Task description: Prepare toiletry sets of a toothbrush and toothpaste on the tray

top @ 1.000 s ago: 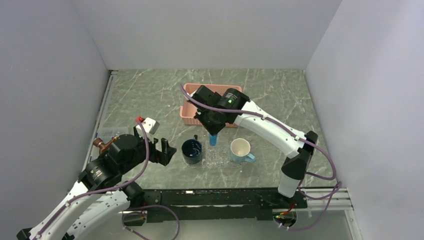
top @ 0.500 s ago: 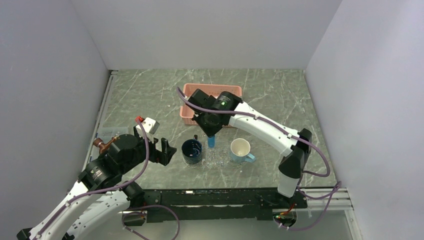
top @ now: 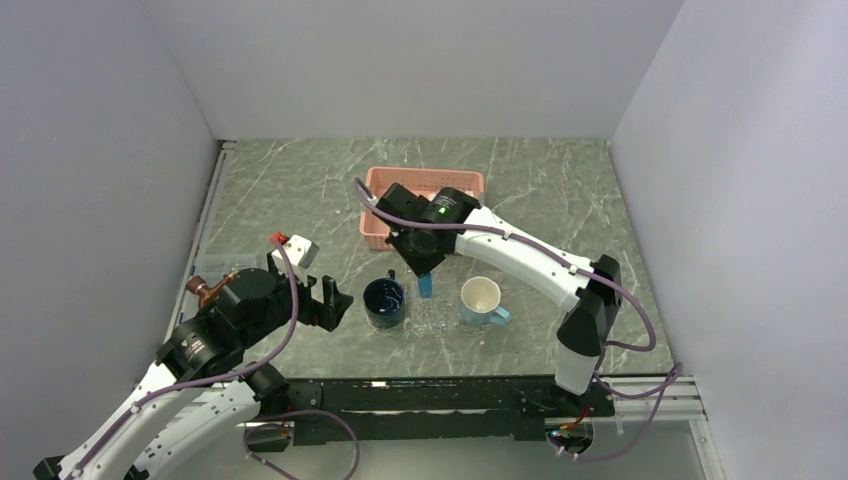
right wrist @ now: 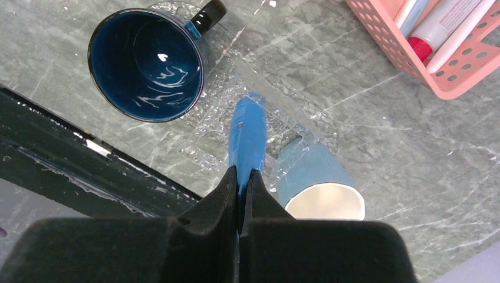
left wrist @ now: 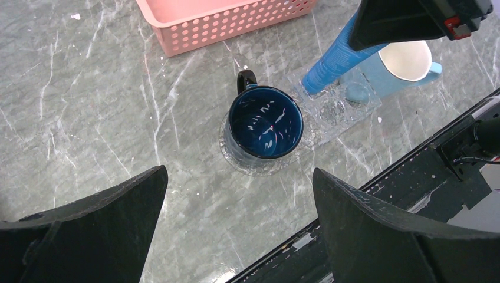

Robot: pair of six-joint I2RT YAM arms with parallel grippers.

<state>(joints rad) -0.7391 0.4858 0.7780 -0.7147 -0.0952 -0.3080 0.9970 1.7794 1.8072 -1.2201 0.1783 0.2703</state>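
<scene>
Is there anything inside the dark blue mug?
No: the left wrist view looks straight down into the dark blue mug and shows only its bare, glossy inside.

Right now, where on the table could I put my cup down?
Bare table lies left of the pink basket, back to the wall, and right of the basket behind the right arm. The near middle is crowded: blue mug, clear tray, pale mug, and the toothpaste held at the tray.
</scene>
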